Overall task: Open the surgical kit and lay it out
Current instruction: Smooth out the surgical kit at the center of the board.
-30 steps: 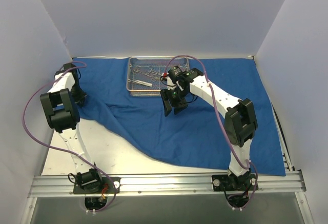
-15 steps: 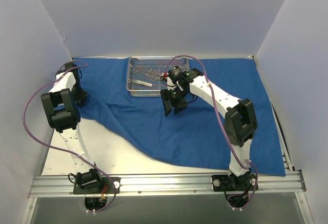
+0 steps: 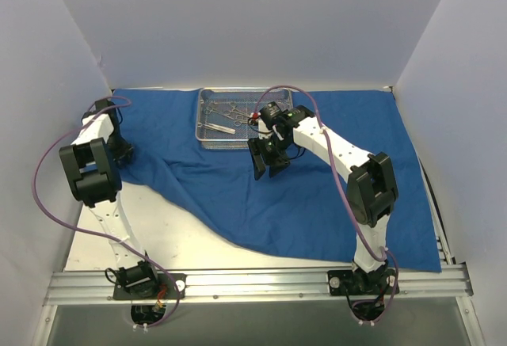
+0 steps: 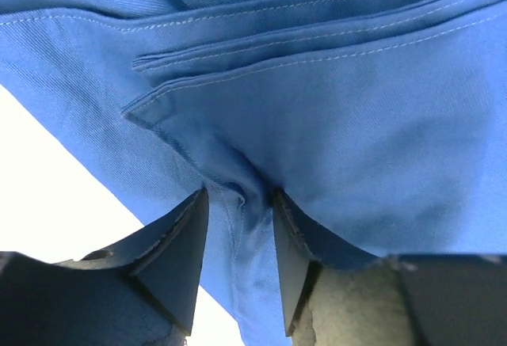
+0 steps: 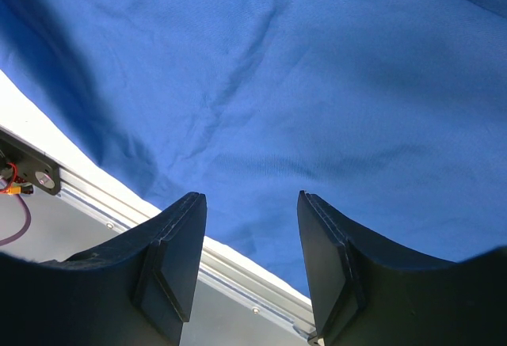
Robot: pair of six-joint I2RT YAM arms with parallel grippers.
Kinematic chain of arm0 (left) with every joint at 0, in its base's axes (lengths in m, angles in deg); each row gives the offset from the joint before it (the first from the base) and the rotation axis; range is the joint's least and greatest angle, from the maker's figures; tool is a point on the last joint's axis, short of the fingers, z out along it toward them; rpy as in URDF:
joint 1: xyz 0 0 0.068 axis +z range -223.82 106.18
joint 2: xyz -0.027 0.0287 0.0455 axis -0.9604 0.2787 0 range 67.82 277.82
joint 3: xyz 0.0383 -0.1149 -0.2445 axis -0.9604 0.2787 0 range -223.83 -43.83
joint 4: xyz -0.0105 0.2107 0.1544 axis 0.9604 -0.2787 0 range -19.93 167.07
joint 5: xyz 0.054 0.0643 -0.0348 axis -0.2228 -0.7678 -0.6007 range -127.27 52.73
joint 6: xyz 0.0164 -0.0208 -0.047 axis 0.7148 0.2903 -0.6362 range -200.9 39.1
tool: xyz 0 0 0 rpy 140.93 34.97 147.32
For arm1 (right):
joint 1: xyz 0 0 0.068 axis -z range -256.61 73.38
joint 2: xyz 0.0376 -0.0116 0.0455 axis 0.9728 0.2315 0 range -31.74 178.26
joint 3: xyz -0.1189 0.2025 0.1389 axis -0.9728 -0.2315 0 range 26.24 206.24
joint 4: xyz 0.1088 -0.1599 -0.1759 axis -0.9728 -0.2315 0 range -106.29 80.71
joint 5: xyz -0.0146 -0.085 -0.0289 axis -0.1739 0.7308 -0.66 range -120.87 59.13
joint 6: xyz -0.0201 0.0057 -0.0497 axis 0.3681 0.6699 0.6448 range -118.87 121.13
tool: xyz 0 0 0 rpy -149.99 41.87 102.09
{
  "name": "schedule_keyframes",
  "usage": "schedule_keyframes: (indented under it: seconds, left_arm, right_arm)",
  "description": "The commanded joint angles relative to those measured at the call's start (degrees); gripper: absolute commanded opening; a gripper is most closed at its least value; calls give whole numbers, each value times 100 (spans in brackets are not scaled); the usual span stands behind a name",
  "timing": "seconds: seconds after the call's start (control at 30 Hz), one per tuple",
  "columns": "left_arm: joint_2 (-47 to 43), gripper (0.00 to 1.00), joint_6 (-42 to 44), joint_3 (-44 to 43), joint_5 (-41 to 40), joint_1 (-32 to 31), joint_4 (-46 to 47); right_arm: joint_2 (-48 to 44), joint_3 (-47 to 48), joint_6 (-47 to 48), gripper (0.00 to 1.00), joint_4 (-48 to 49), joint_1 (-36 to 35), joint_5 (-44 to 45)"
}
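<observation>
Royal-blue cloth wrap (image 3: 317,195) is spread over most of the worktop (image 3: 158,227), covering the far edge, the right side and the middle. The near-left corner is bare white, and the cloth's edge cuts diagonally from the left edge down toward the near edge.

The wire-mesh tray (image 3: 200,128) sits on the cloth at the far edge, about mid-width. A few thin steel instruments (image 3: 226,112) lie inside it, mostly toward its far-left part. They're too small to tell apart, tbh.

The left gripper (image 4: 240,259) is down at the cloth's left edge, close to the worktop's left edge. In the wrist view its fingers (image 4: 178,251) stand apart with a little puckered ridge of blue fabric in the gap. The ridge looks narrower than the gap, so it doesn't look pinched. Stitched hems and a folded corner lie just beyond the fingertips, with white worktop showing to the left.

The right gripper (image 3: 268,164) hangs over the cloth just beside the tray's near-right corner. Its fingers (image 5: 170,259) are spread too, with nothing between them, only smooth, lightly creased blue below. The metal rail (image 5: 238,275) along the near edge shows past the cloth in that view.
</observation>
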Motion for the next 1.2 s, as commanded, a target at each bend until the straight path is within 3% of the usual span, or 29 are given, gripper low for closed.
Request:
schedule_keyframes:
  seconds: [0.0,0.17,0.4,0.5,0.6,0.8,0.97,1.0,1.17]
  left_arm:
    - [-108,48,-105,391,206,62,422]
    - [164,47,-79,147,162,133,283]
    - [350,37,-114,31,224,115,502]
    - [253,39,-131,242,372,141,609]
    - [199,50,-140,383,426,176,626]
    - [392,50,-61,164,768,361,539]
    - [533,40,1,-73,813,379,442]
    - [568,34,-8,-134,813,379,433]
    - [630,19,88,-249,813,370,415]
  right_arm:
    - [5,87,44,50,-256,40,22]
    - [5,43,44,50,-212,31,-13]
    - [-39,17,26,50,-212,40,14]
    - [-74,-1,18,50,-221,40,66]
    - [-92,-27,-9,50,-195,40,66]
    - [-83,-27,-53,50,-159,40,49]
    - [-127,-45,-88,50,-151,40,75]
    - [-136,-45,-97,50,-142,40,84]
    - [-180,-106,-132,50,-133,31,75]
